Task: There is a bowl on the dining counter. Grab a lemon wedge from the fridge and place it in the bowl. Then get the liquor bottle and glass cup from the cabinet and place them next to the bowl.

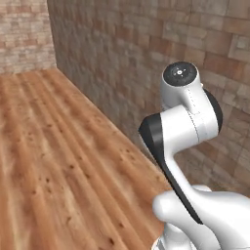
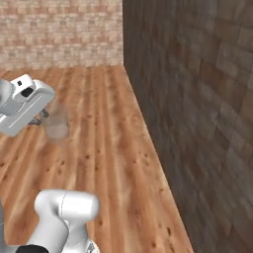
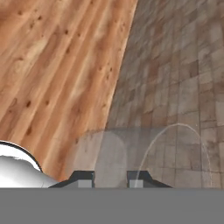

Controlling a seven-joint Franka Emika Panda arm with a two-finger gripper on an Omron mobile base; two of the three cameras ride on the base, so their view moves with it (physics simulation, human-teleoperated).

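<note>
The glass cup (image 3: 131, 153) is a clear, pale grey tumbler, and in the hand view it lies across the lower middle, seen through against wall and floor. My gripper (image 3: 110, 180) is shut on it, with a dark fingertip on each side of its near wall. From the right base view, the glass cup (image 2: 56, 124) hangs in the air above the floor at the left, and the gripper (image 2: 46, 118) grips its left side. The bowl, dining counter, fridge, lemon wedge, liquor bottle and cabinet are out of view.
A dark brick wall (image 2: 197, 123) runs close along the right side, and in the left base view this wall (image 1: 122, 58) stands just beyond the arm. Bare wooden floor (image 2: 108, 148) stretches ahead to a lighter brick wall (image 2: 59, 29) at the far end.
</note>
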